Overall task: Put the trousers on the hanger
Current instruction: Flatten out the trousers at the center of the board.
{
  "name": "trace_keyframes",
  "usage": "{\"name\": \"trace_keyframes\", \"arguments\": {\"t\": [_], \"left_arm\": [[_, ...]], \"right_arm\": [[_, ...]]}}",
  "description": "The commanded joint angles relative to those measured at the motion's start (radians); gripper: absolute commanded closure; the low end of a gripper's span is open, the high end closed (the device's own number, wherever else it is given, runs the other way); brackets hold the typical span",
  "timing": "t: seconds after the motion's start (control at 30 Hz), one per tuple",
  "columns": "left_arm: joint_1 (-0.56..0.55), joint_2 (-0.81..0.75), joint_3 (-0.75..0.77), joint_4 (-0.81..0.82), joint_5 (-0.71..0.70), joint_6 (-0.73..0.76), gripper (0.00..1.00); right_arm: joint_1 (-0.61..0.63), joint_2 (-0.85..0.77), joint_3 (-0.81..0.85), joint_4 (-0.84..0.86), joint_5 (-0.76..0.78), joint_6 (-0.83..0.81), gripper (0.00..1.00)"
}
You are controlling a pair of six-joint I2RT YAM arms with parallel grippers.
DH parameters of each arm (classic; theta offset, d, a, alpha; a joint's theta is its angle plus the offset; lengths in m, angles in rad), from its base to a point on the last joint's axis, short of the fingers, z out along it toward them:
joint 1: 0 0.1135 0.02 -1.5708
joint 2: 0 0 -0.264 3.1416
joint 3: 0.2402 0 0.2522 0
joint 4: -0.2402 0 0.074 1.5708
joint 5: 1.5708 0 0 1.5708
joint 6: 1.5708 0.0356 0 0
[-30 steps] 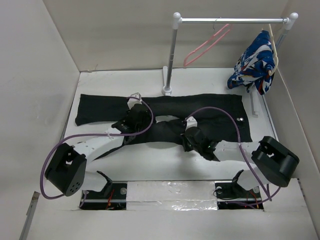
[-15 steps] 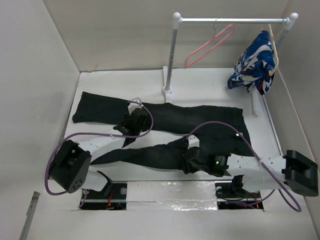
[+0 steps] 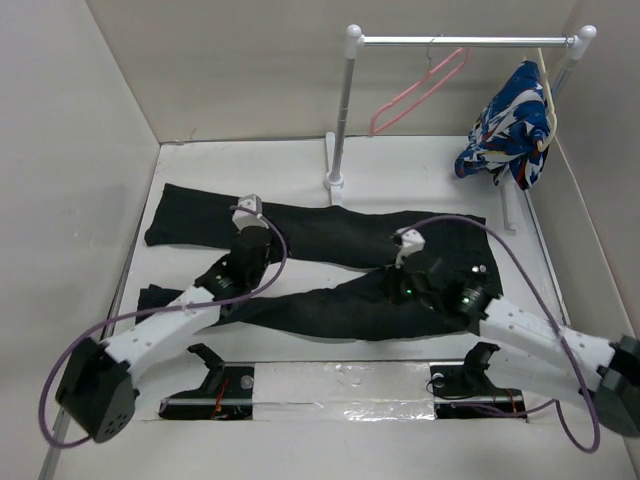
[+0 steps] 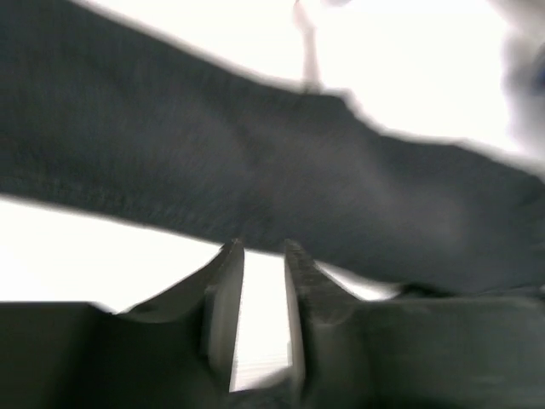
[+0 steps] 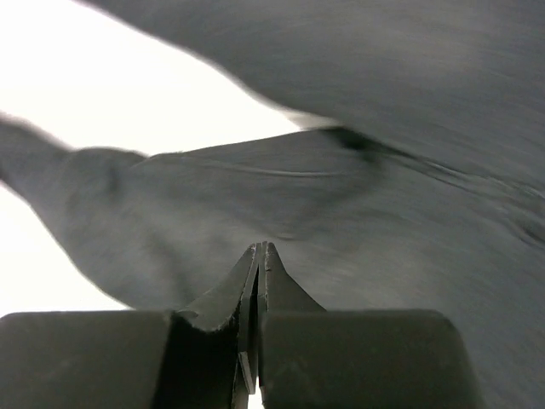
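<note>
The black trousers (image 3: 330,225) lie flat on the white table, one leg towards the back, the other stretched along the front (image 3: 320,310). My left gripper (image 3: 243,258) hovers over the white gap between the legs. In the left wrist view it (image 4: 260,247) is narrowly open and holds nothing, with the far leg (image 4: 255,162) just ahead. My right gripper (image 3: 395,280) sits over the crotch area. In its wrist view it (image 5: 261,247) is shut, tips down at the fabric (image 5: 358,213), no cloth visible between them. The pink hanger (image 3: 415,90) hangs on the rail.
A rack stands at the back: a white post (image 3: 341,120) on a foot (image 3: 335,182) carries a metal rail (image 3: 470,42). A blue, white and red patterned garment (image 3: 510,135) hangs at its right end. White walls enclose the table on three sides.
The near leg, bunched a second ago, now lies stretched along the front. My right gripper moved back up from the near edge and shut. My left gripper shifted left and its jaws narrowed.
</note>
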Motion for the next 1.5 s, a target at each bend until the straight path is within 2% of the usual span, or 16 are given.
{"name": "trace_keyframes", "arguments": {"t": [0.0, 0.07, 0.17, 0.2, 0.47, 0.5, 0.67, 0.73, 0.97, 1.03, 1.17, 1.27, 1.3, 1.37, 1.4, 1.47], "left_arm": [[-0.004, -0.163, -0.006, -0.017, -0.067, -0.041, 0.82], [-0.004, -0.225, -0.001, -0.043, -0.058, -0.061, 0.85], [-0.004, -0.341, 0.038, -0.075, -0.025, -0.072, 0.83], [-0.004, -0.386, 0.089, -0.097, -0.027, -0.068, 0.81], [-0.004, -0.536, 0.314, -0.149, 0.099, 0.015, 0.67], [-0.004, -0.558, 0.362, -0.181, 0.113, 0.029, 0.66], [-0.004, -0.676, 0.457, -0.299, 0.064, 0.087, 0.62], [-0.004, -0.737, 0.48, -0.321, 0.048, 0.109, 0.6], [-0.004, -0.757, 0.503, -0.404, 0.045, 0.135, 0.55], [-0.004, -0.756, 0.487, -0.41, 0.054, 0.137, 0.54], [-0.014, -0.765, 0.454, -0.396, 0.062, 0.143, 0.54], [-0.014, -0.763, 0.431, -0.398, 0.061, 0.137, 0.54], [-0.014, -0.766, 0.422, -0.395, 0.058, 0.137, 0.54], [-0.014, -0.763, 0.416, -0.401, 0.044, 0.137, 0.54], [-0.014, -0.763, 0.417, -0.408, 0.038, 0.137, 0.54], [-0.014, -0.772, 0.401, -0.418, 0.015, 0.126, 0.54]], "right_arm": [[0.103, 0.164, 0.128, 0.152, -0.108, -0.148, 0.97], [0.197, 0.333, 0.266, 0.155, -0.075, -0.168, 0.9], [0.229, 0.535, 0.409, 0.241, -0.129, -0.209, 0.73], [0.229, 0.583, 0.438, 0.318, -0.155, -0.215, 0.62], [0.295, 1.066, 0.842, 0.452, -0.296, -0.249, 0.51], [0.304, 1.146, 0.929, 0.457, -0.307, -0.252, 0.44], [0.361, 1.346, 1.207, 0.388, -0.321, -0.304, 0.17], [0.375, 1.442, 1.346, 0.35, -0.334, -0.323, 0.11], [0.404, 1.715, 1.748, 0.147, -0.405, -0.35, 0.04], [0.404, 1.755, 1.796, 0.123, -0.408, -0.338, 0.04], [0.404, 1.769, 1.812, 0.149, -0.402, -0.321, 0.13], [0.395, 1.778, 1.827, 0.133, -0.419, -0.306, 0.32], [0.395, 1.775, 1.824, 0.138, -0.419, -0.301, 0.48], [0.395, 1.774, 1.813, 0.14, -0.422, -0.3, 0.64], [0.386, 1.771, 1.808, 0.144, -0.422, -0.297, 0.8], [0.386, 1.74, 1.752, 0.197, -0.436, -0.285, 0.97]]}}
